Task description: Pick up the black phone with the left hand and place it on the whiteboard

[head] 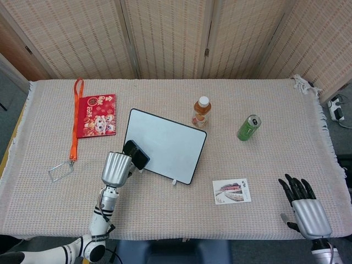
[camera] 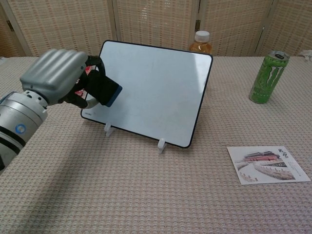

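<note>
Gripping the slim black phone [camera: 103, 89] from its left, the silver-backed left hand [camera: 57, 73] has its dark fingers wrapped round the device and holds it lifted off the bench, tilted, right at the near-left edge of the black-framed whiteboard [camera: 156, 87]. From the head view the phone [head: 136, 154] overlaps that edge of the board [head: 168, 146], but I cannot tell whether it is touching the white surface or just in front of it.

The board is the worry. It leans back on two small white clip feet [camera: 161, 145], so it is a slope, not a flat shelf. In my judgement a phone let go against it could slide down the slick face and drop onto the woven beige cloth of the bench [camera: 146, 195], unless its lower edge catches on the frame or the feet. A push from the hand [head: 116, 168] could equally tip the board backward or skid it toward the amber drink bottle with the white cap [head: 202, 112] standing just behind its far-right corner.

To the far left lies a red printed spiral-bound booklet with an orange lanyard [head: 97, 114]; a careless elbow might drag it.

The right hand [head: 308, 212] hovers with fingers spread at the near-right edge, holding nothing, well apart from all this.
</note>
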`<state>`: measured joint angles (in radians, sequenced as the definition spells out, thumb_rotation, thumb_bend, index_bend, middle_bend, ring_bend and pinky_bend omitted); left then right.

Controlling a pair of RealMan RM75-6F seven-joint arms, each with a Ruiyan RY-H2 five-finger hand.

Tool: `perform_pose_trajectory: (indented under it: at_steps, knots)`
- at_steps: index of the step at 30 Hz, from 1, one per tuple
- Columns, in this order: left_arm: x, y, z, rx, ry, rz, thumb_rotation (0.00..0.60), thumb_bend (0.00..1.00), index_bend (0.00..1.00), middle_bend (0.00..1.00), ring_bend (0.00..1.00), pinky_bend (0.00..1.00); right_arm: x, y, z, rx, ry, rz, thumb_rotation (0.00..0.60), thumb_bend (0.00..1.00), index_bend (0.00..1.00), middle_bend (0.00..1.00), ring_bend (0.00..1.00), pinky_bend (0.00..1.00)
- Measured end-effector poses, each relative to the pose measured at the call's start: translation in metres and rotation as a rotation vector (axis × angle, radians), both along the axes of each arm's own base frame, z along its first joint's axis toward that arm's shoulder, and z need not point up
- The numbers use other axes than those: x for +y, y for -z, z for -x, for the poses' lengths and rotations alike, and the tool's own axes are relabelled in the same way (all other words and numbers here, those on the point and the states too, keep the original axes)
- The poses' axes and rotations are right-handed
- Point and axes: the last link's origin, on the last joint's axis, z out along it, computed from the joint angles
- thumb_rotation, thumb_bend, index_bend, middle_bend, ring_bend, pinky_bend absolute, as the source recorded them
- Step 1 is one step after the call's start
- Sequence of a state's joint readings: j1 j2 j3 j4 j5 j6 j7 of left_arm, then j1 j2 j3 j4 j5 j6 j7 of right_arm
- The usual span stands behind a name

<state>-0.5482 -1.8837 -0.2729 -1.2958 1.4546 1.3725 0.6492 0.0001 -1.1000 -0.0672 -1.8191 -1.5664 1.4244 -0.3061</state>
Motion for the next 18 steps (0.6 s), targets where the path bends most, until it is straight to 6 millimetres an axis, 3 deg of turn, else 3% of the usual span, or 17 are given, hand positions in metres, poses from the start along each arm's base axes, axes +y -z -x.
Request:
perform_pose_trajectory:
  at_steps: [6,18]
  knots:
    - [0.007,0.012,-0.017,0.012,-0.021,-0.012,0.6,0.32,0.63,1.0,0.95,1.0,0.0,-0.002,0.0,-0.007,-0.001,0.002,0.6,0.3,0.0,0.0,0.0,0.0]
    - [0.017,0.023,-0.026,0.022,-0.05,-0.008,0.6,0.32,0.63,1.0,0.95,1.0,0.0,-0.004,0.0,-0.015,0.0,0.003,0.6,0.3,0.0,0.0,0.0,0.0]
